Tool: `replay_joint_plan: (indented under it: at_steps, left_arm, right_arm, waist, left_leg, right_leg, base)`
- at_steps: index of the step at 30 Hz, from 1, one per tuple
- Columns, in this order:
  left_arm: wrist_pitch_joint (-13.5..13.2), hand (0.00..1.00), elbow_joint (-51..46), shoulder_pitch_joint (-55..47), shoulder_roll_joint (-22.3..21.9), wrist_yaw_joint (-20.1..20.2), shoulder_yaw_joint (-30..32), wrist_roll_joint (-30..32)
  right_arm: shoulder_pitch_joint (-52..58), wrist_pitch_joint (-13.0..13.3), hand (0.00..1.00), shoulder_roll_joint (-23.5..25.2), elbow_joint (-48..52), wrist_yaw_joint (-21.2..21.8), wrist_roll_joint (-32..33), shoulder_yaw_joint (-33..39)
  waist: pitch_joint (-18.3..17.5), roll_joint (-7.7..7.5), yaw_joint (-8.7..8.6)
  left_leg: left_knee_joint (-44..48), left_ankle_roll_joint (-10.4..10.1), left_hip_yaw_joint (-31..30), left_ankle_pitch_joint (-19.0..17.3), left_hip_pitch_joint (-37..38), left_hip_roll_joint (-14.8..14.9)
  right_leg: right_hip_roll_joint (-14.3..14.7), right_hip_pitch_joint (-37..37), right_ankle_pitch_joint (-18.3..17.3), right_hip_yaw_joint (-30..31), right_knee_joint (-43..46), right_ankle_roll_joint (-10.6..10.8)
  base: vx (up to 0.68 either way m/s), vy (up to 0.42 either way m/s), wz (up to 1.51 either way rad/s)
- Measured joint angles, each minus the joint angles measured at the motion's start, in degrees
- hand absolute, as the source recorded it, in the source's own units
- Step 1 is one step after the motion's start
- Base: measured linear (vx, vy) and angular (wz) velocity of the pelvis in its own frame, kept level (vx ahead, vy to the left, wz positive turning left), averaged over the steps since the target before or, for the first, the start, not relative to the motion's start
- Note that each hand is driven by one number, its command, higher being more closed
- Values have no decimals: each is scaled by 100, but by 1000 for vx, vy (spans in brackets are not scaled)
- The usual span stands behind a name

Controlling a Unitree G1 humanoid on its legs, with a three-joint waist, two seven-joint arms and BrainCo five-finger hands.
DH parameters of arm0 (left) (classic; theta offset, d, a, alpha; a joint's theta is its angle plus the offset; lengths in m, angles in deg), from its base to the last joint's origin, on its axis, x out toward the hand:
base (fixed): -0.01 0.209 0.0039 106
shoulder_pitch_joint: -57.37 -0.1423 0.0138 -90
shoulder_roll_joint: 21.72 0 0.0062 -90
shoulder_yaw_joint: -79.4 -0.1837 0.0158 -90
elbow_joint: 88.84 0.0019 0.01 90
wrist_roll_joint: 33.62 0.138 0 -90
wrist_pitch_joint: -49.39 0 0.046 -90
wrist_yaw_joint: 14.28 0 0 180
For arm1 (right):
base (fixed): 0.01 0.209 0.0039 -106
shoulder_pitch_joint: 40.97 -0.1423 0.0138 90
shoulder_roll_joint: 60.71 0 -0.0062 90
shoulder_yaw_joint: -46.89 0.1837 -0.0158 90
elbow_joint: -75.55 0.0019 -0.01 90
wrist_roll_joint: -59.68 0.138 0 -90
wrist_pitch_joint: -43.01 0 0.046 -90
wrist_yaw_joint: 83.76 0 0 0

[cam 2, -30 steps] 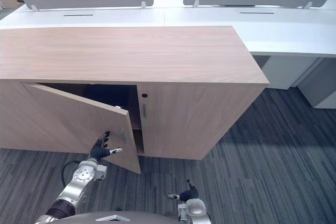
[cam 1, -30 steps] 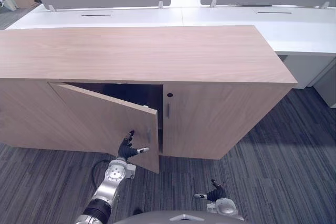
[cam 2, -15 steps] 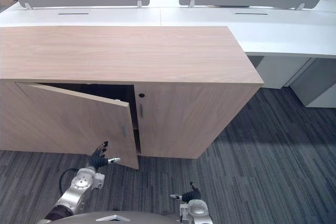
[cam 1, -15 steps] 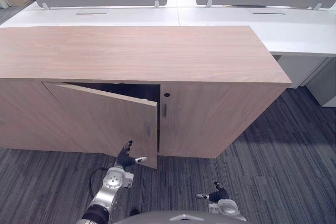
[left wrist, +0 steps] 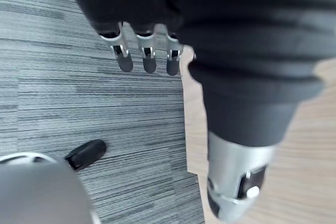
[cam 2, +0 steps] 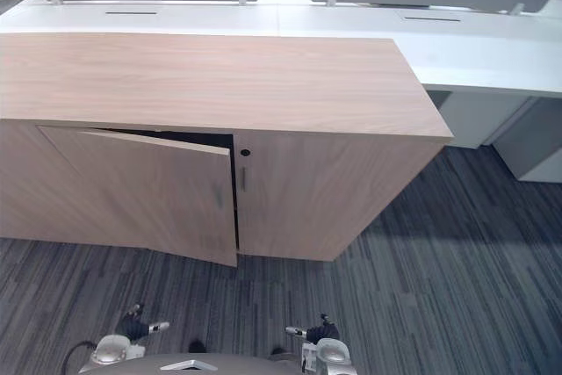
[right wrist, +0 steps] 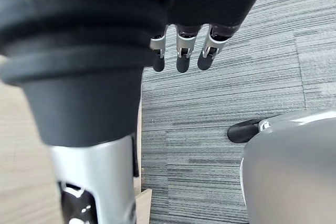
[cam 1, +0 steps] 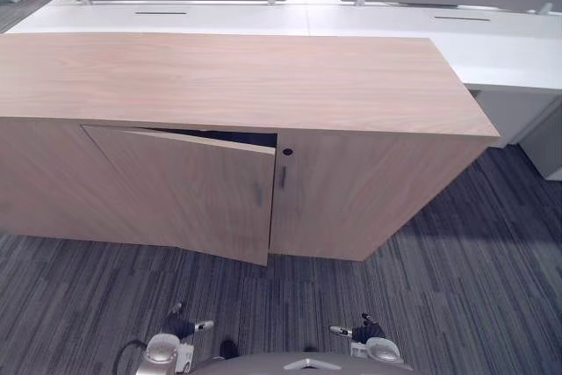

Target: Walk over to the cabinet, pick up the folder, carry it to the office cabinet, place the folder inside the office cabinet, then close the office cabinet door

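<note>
The left door (cam 1: 193,191) of the office cabinet (cam 1: 237,85) is now almost closed. One second ago it stood well open, with the left hand (cam 1: 180,326) pressing on its free edge. Half a second ago the opening was already smaller and the hand was at the lower corner of the door. Now there is only a narrow dark gap along the top edge and the free side of the door, next to the right door (cam 1: 351,191), so it is not fully flush.

The left hand has come away from the door and hangs low over the carpet (cam 1: 457,287), well apart from the cabinet. In its wrist view the fingers (left wrist: 148,59) are straight and relaxed and hold nothing. The right hand (cam 1: 362,330) also hangs low near the body, with its fingers (right wrist: 181,56) loose and empty.

Neither hand carries the folder. I judge that it is already inside the cabinet, hidden behind the door, but the gap is too dark to confirm this.

So the task seems to be at its last step. In my judgement the push has nearly done the work, but one more light press on the free edge may be needed to bring the door fully shut.
</note>
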Motion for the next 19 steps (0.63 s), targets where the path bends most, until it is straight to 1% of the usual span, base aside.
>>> replay_joint_plan:
  at_steps: [4, 6, 8, 13, 17, 19]
  left_arm:
    - [12, 0, 186, -54, -6, -4, 253, 60]
    - [23, 0, 302, -53, -33, 0, 402, 58]
    - [40, 0, 321, -70, -69, 2, 561, 55]
    - [122, 0, 384, -68, -150, 57, 903, 54]
    - [123, 0, 474, -45, -168, 85, 1007, 45]
    - [126, 0, 544, -49, -165, 86, 1012, 38]
  right_arm:
    - [-57, -7, 0, -5, -130, 33, 153, 74]
    - [-110, -28, 0, 2, -222, 52, 167, 211]
    - [-110, -29, 0, 8, -241, 100, 172, 277]
    - [-143, -128, 0, -8, -432, 165, 153, 475]
    - [-146, -130, 0, -3, -447, 174, 143, 490]
    - [-152, -130, 0, -6, -447, 183, 143, 497]
  waist:
    - [-2, -2, 14]
    - [-3, -4, 14]
    - [-4, -5, 31]
    - [4, -12, 131]
    - [7, -12, 149]
    - [20, -21, 149]
  left_leg:
    - [0, 10, 31, -80, 11, -41]
    - [2, 10, 66, -108, 14, -47]
    - [7, 8, 83, -128, 21, -48]
    - [36, 56, 119, -127, 124, -43]
    - [33, 57, 81, -126, 145, -43]
    - [1, 57, 26, -126, 203, -44]
  right_leg:
    - [3, -93, 27, 200, -2, -16]
    - [-1, -105, 87, 220, -15, 51]
    - [-1, -102, 97, 225, -36, 54]
    - [0, 41, 166, 202, -159, 30]
    - [0, 75, 170, 143, -163, 23]
    - [-8, 164, 168, 8, -173, 21]
  base:
    - [-20, 2, -27]
    - [19, -7, -11]
    - [39, -18, -7]
    - [55, -34, -8]
    - [-23, -58, 3]
    - [-53, -51, 10]
